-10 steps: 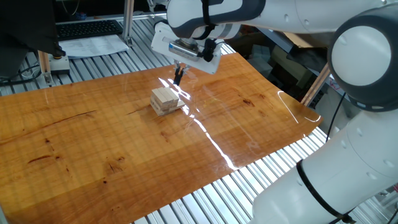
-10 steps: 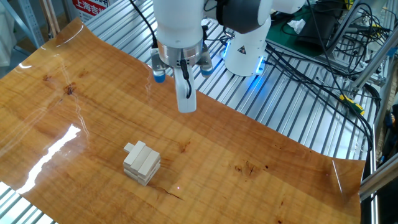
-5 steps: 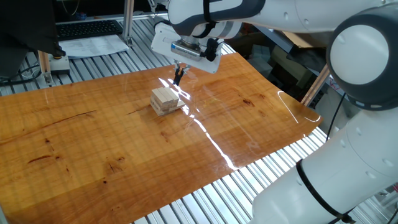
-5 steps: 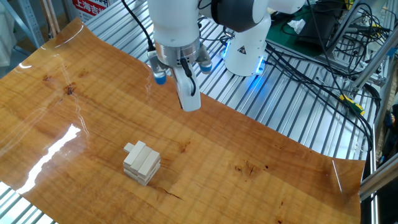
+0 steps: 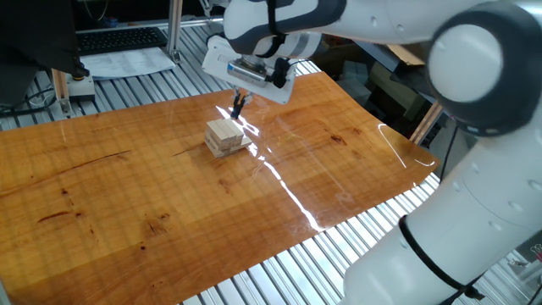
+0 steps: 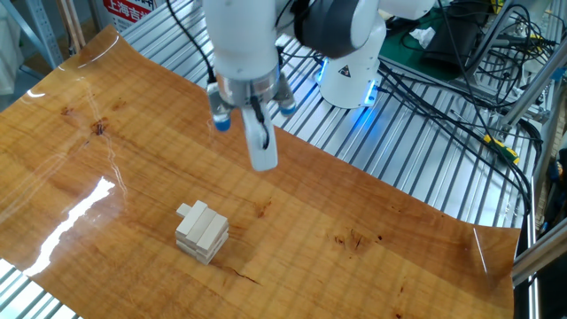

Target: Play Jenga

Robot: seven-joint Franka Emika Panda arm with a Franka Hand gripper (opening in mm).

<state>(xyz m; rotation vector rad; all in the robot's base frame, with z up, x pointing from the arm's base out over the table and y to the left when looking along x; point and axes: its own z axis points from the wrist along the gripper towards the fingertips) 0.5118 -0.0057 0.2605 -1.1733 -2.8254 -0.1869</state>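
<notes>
On the table (image 6: 372, 221) | we are seeing light, hard, wobbly blocks (image 6: 202, 232) | our gripper (image 6: 260, 156) is hanging above, fingers looking pressed together | we should be pushing the sticking-out end gently

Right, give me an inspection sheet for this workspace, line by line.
Surface: glossy wooden board on a slatted metal table, glare streaks on it.
Job's things: Jenga stack, low, crossed layers, one block jutting out of a side.
Clutter: nothing seen on the board.
Grippers: gripper above the board, apart from the stack, holding nothing; it is shut.
Cables: black bundle behind the robot base.
Surroundings: keyboard and papers beyond the board's far edge.
</notes>
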